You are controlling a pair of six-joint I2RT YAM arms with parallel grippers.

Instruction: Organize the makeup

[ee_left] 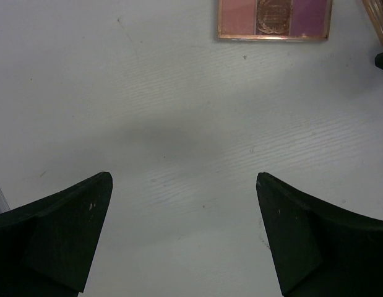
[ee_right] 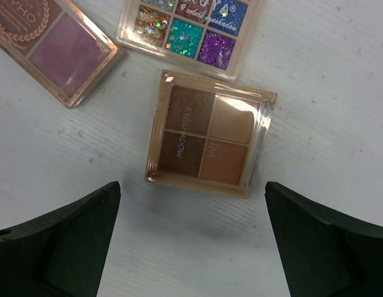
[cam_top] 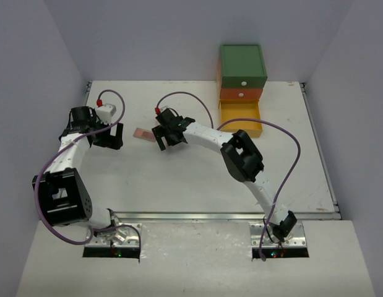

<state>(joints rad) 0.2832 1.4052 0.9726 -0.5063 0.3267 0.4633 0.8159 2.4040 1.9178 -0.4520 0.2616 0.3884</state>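
Note:
Three flat makeup palettes lie together on the white table. In the right wrist view a brown four-pan eyeshadow palette [ee_right: 210, 136] sits just ahead of my open right gripper [ee_right: 191, 192], apart from its fingers. Beyond it are a glitter palette [ee_right: 191, 28] and a pink-purple palette [ee_right: 55, 43]. The left wrist view shows that pink-purple palette [ee_left: 275, 18] far ahead of my open, empty left gripper [ee_left: 185, 185]. From above, the pink-purple palette [cam_top: 142, 133] lies between the left gripper [cam_top: 109, 137] and the right gripper [cam_top: 168, 137], which hides the other two. No bottles are in view.
A drawer chest [cam_top: 242, 74] with a green top stands at the back right of the table [cam_top: 179, 185]. Its yellow bottom drawer [cam_top: 240, 119] is pulled open. The right arm's elbow [cam_top: 242, 154] stretches across the middle, with purple cables looping over both arms.

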